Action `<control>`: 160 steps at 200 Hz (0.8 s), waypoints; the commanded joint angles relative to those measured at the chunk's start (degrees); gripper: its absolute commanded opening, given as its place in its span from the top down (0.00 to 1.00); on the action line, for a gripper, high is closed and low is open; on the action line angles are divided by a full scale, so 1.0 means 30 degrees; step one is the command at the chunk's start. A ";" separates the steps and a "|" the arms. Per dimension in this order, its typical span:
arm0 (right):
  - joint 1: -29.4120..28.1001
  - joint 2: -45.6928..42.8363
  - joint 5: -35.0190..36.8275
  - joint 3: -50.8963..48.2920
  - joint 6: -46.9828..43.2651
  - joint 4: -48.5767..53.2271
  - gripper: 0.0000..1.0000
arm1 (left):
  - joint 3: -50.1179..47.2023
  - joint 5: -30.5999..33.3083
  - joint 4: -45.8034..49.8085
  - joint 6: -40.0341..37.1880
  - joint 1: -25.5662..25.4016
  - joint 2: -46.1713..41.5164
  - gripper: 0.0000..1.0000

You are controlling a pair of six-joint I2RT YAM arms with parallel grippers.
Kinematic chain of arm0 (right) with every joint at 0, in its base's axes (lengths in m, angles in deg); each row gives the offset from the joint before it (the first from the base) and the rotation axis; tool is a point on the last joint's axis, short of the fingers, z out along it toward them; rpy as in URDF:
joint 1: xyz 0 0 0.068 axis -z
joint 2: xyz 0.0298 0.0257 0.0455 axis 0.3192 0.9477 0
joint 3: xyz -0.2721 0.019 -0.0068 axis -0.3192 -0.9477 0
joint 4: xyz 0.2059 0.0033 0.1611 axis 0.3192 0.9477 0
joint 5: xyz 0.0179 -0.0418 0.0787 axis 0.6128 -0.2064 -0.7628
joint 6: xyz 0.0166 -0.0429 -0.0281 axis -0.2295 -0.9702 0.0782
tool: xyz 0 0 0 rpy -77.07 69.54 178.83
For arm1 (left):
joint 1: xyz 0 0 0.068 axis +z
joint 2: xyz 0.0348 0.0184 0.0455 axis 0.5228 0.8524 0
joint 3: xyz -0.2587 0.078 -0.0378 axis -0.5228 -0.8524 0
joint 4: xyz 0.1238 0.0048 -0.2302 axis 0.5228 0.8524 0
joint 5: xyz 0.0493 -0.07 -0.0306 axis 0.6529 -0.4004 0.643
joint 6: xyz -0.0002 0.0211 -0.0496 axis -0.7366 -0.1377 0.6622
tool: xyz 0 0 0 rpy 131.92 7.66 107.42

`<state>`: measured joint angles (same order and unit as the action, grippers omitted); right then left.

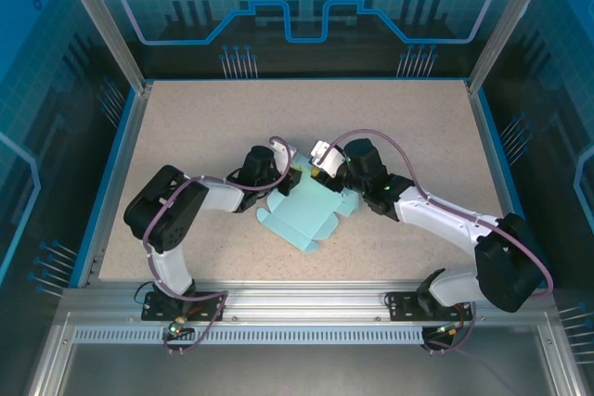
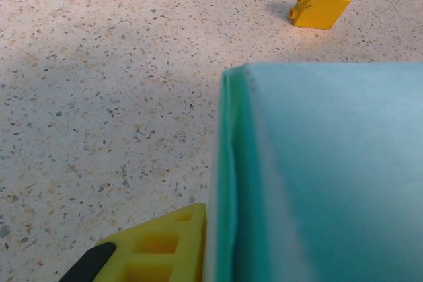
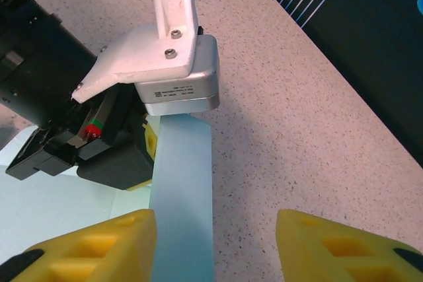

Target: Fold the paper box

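Observation:
The paper box point(image 1: 302, 215) is a pale light-blue die-cut sheet lying mostly flat at the table's middle, with one flap raised at its far edge. My left gripper point(image 1: 286, 180) is shut on that upright flap point(image 2: 317, 176). One yellow finger point(image 2: 158, 246) presses against the card and the other finger is hidden behind it. My right gripper point(image 1: 318, 172) faces it from the right and stands open. Its two yellow fingers point(image 3: 86, 249) straddle the raised strip of card point(image 3: 182, 189), which lies against the left-hand finger, with a wide gap to the other finger.
A small yellow block point(image 2: 320, 6) lies on the speckled table beyond the flap. The left arm's wrist camera housing point(image 3: 165, 64) sits right above the flap, close to my right fingers. A blue rim point(image 1: 111, 173) borders the table.

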<state>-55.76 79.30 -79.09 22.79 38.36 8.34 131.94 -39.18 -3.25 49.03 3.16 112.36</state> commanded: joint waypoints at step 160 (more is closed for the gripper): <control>0.2150 0.2176 -0.4235 0.2611 0.7676 0.1033 0.48 | -0.1055 0.0279 -0.1195 -0.0650 -0.0192 0.0031 0.53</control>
<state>-50.03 83.03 -88.60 27.14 56.42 9.06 130.14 -38.74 -4.19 47.37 2.83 112.82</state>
